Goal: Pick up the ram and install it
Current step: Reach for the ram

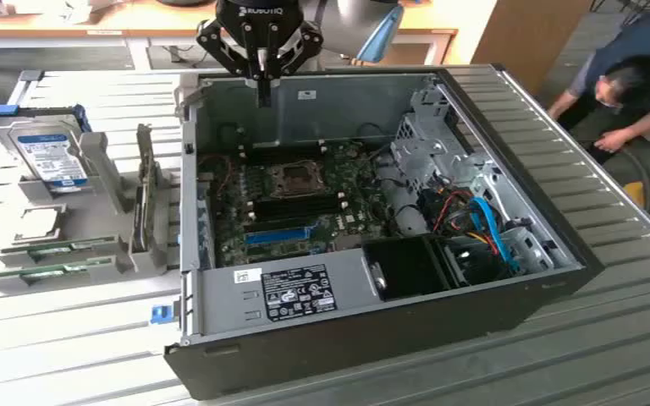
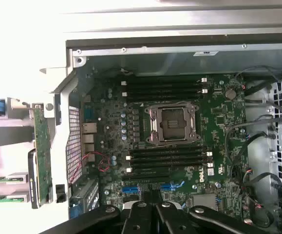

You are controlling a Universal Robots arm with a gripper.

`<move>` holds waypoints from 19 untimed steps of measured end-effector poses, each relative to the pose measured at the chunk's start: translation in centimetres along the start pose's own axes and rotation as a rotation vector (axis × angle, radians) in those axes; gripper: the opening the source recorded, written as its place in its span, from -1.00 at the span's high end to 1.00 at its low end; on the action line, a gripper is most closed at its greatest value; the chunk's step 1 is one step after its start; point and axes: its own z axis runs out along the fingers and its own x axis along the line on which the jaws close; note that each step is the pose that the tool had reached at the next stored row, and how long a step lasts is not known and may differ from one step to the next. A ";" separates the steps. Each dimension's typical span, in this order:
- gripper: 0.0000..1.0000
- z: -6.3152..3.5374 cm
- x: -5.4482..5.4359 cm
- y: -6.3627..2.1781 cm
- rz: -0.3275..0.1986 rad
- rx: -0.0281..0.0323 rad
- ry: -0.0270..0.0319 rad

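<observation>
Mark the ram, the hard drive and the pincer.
ram [image 1: 60,248]: exterior view, middle of one green stick.
hard drive [image 1: 54,158]: exterior view, on its label.
pincer [image 1: 263,100]: exterior view, between its shut fingertips.

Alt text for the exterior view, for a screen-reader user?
A shut gripper hangs over the far edge of an open computer case, its motherboard exposed. On the exterior view's left, a grey rack holds two green ram sticks and a hard drive; a person leans in at the upper right.
</observation>
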 end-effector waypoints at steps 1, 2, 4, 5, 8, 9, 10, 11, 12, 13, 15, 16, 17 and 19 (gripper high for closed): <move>0.79 0.00 0.0 0.00 0.000 0.0000 0.0000; 0.79 0.00 0.0 0.00 0.000 0.0000 0.0000; 0.79 0.00 0.0 0.00 0.000 0.0000 0.0000; 0.79 0.00 0.0 0.00 0.000 0.0000 0.0000; 0.79 0.00 0.0 0.00 0.000 -0.0001 0.0000; 0.79 0.00 0.0 0.00 0.000 0.0000 0.0000; 0.79 0.00 0.0 0.00 0.000 0.0000 0.0000; 0.79 0.00 0.0 0.00 0.000 0.0000 0.0000; 0.79 0.00 0.0 0.00 0.000 0.0000 0.0000; 0.79 -0.01 0.1 0.00 0.000 0.0001 0.0000; 0.79 0.00 0.1 -0.01 0.000 0.0001 0.0000; 0.79 -0.01 0.2 -0.01 0.000 0.0000 0.0000; 0.79 -0.01 0.2 -0.02 0.000 0.0000 0.0000; 0.79 -0.01 0.4 -0.03 0.000 0.0000 0.0000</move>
